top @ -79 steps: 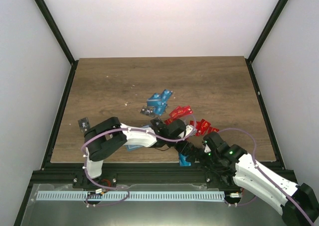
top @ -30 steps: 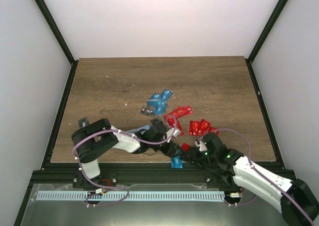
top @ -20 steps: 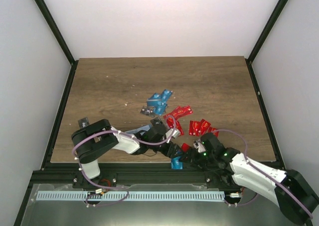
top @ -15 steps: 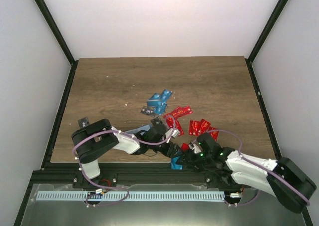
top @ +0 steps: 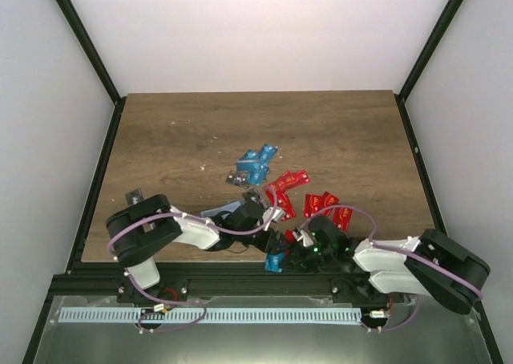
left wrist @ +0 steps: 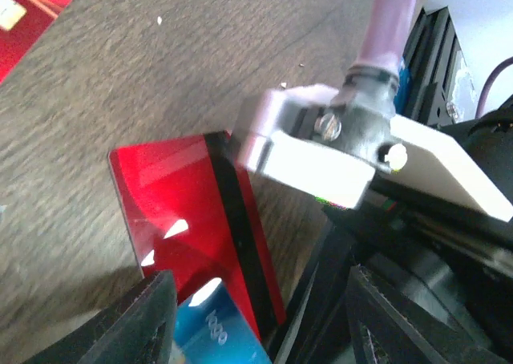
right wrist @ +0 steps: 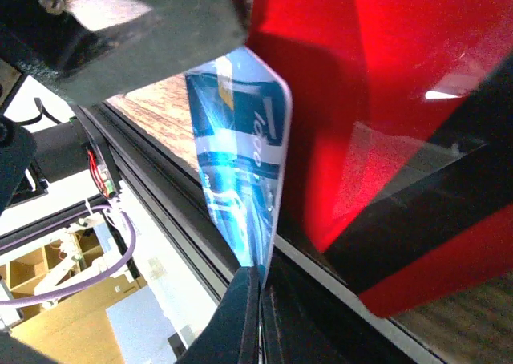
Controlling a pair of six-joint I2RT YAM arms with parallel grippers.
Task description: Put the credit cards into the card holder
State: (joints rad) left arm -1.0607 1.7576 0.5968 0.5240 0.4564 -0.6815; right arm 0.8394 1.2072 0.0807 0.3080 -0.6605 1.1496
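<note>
A: Wood table [top: 345, 131], white walls. Where's the blue card [right wrist: 240, 171]?
B: Near edge, centre. The right gripper [right wrist: 258, 280] is clamped on its end, long axis pointing straight out from the jaws.
A: And the card holder [top: 212, 214]?
B: Left of the card, nearer the left gripper [left wrist: 256, 332], whose jaws are apart.
A: What changed?
B: The right jaws closed and the arm swung in.

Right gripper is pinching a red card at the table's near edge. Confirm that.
Not red: the right gripper is shut on a blue card at the table's near edge. The right wrist view shows it.
</note>
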